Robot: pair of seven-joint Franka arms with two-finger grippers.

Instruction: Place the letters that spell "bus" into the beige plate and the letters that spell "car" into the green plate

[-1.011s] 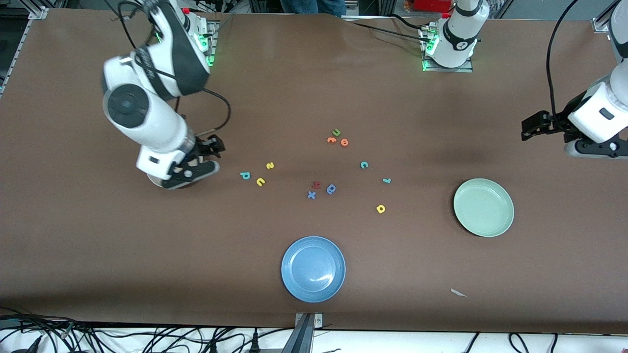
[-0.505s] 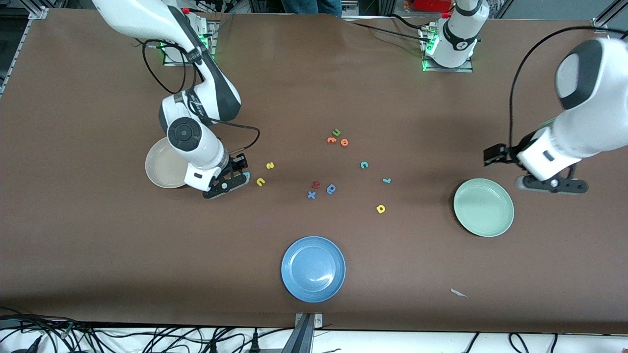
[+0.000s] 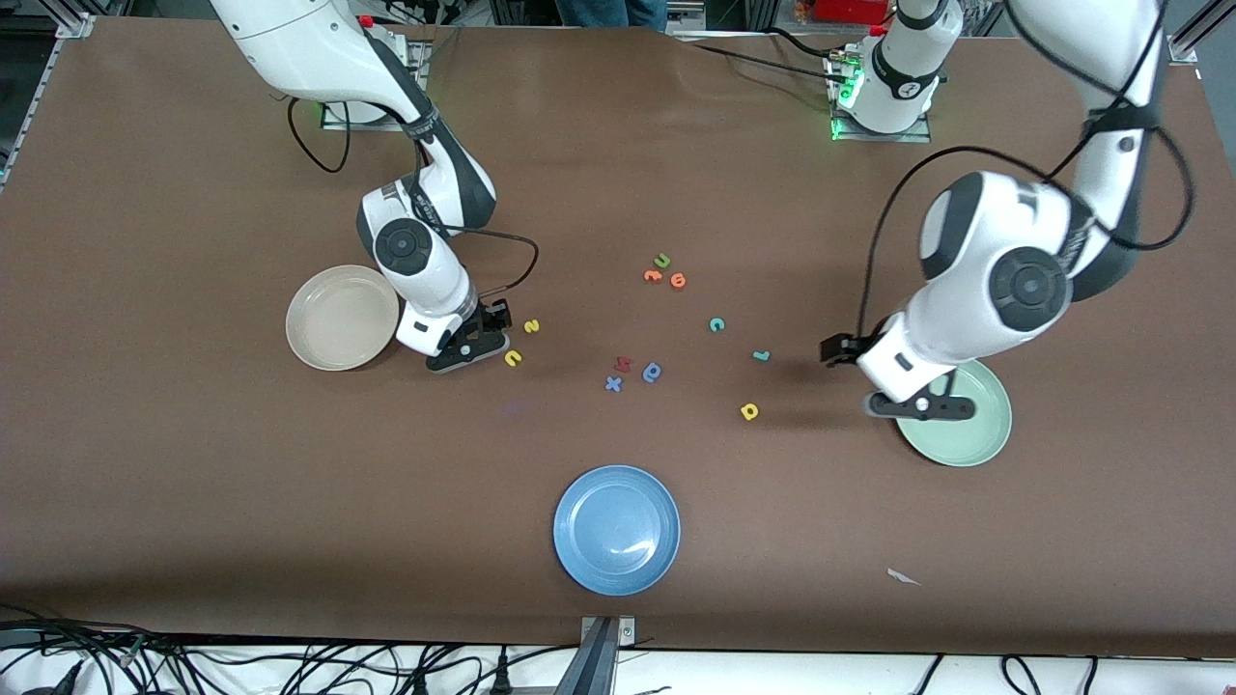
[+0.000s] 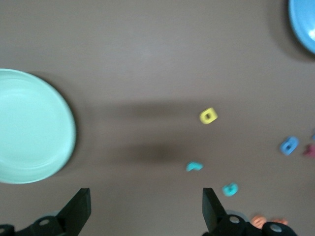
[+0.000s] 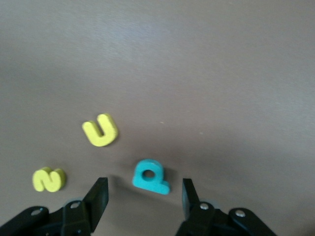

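The beige plate (image 3: 338,319) lies toward the right arm's end of the table. My right gripper (image 3: 473,343) (image 5: 143,201) is low beside it, open. The teal "b" (image 5: 150,177) lies flat just ahead of the fingertips and touches neither; the front view hides it. Beside it lie the yellow "u" (image 3: 513,358) (image 5: 101,130) and yellow "s" (image 3: 531,326) (image 5: 48,179). The teal "c" (image 3: 716,324) (image 4: 229,189), teal "r" (image 3: 761,355) (image 4: 194,167) and yellow "a" (image 3: 749,411) (image 4: 208,116) lie mid-table. My left gripper (image 3: 912,401) (image 4: 145,209) hangs open and empty over the green plate's (image 3: 970,439) (image 4: 34,125) rim.
A blue plate (image 3: 616,529) sits nearest the front camera. Two orange letters (image 3: 666,278) and a green "u" (image 3: 662,260) lie farther from the camera than the "c". A red letter (image 3: 623,364), blue "x" (image 3: 613,384) and blue round letter (image 3: 652,372) cluster mid-table. A paper scrap (image 3: 903,576) lies near the front edge.
My right gripper moved off the beige plate to the teal "b" and its jaws narrowed slightly. My left arm swung in from the table's end to the green plate's rim.
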